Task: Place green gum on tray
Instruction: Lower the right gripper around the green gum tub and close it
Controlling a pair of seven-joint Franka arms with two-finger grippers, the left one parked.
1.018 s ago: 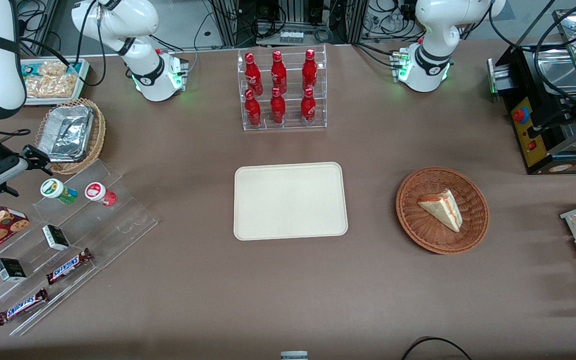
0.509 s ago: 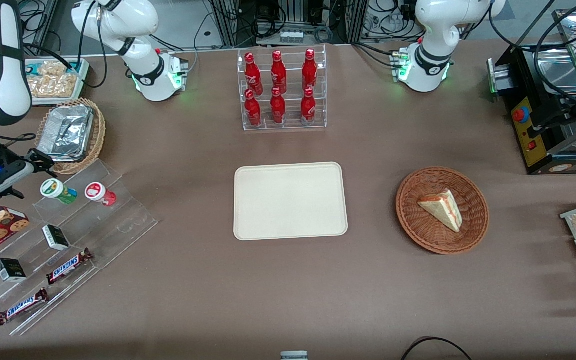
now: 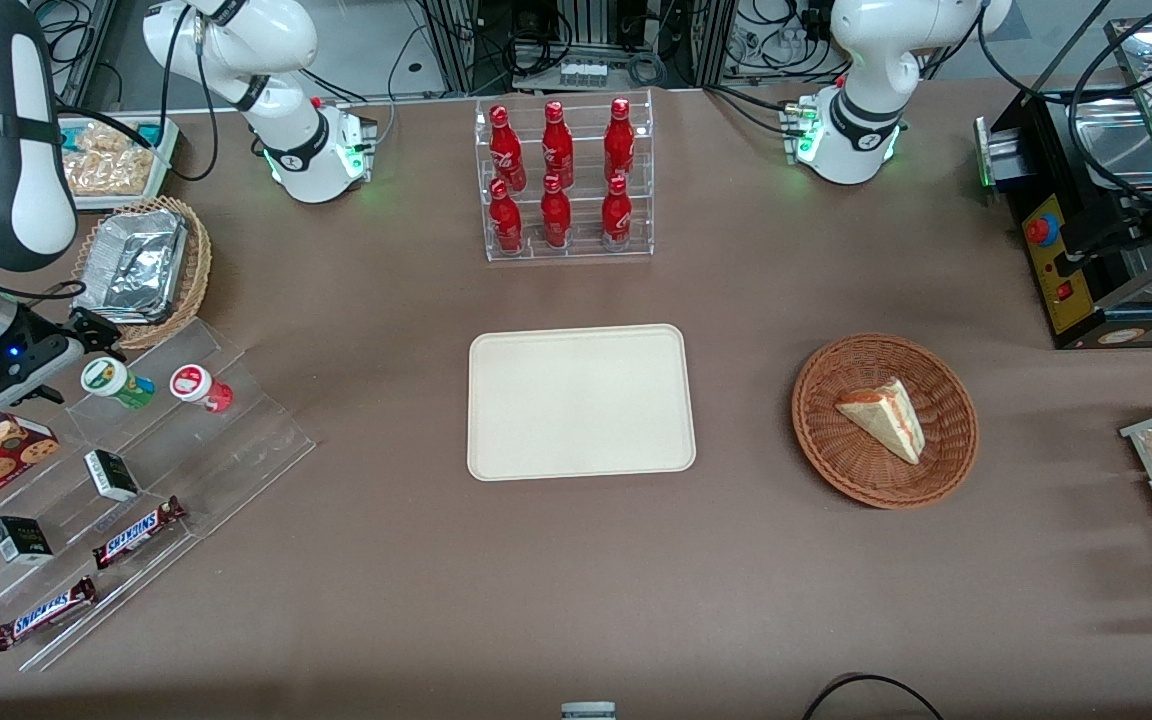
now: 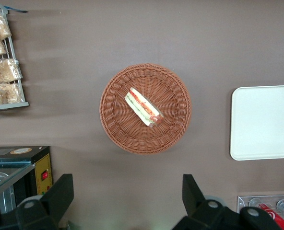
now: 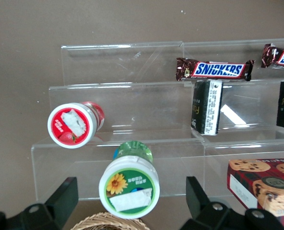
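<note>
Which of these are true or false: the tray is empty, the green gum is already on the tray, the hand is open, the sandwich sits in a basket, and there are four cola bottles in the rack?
1. The tray is empty. True.
2. The green gum is on the tray. False: it stands on the clear stepped shelf beside the red gum.
3. The hand is open. True, straddling the green gum.
4. The sandwich sits in a wicker basket. True.
5. Four cola bottles are racked. False: six.
</note>
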